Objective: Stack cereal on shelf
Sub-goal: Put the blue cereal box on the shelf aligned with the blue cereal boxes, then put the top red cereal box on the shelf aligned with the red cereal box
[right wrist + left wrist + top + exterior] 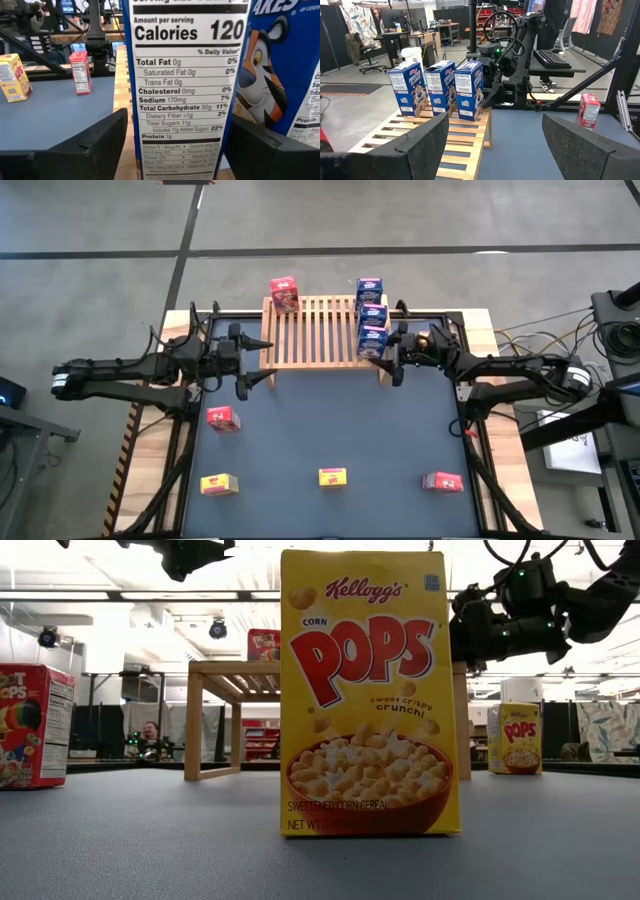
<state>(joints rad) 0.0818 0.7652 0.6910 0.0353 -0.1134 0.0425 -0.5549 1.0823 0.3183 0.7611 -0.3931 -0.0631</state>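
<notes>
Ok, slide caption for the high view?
Three blue boxes lined up on the rack; right gripper open beside them.

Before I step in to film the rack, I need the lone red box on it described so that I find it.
Find the wooden slatted rack at the table's far edge. The red box stands alone at its far left corner; the other boxes there are three blue boxes lined up along the right side.

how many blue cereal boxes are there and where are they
3, all upright in a row on the wooden rack at its right end: blue box farthest back, one in the middle, one nearest the right gripper. None seen elsewhere.
</notes>
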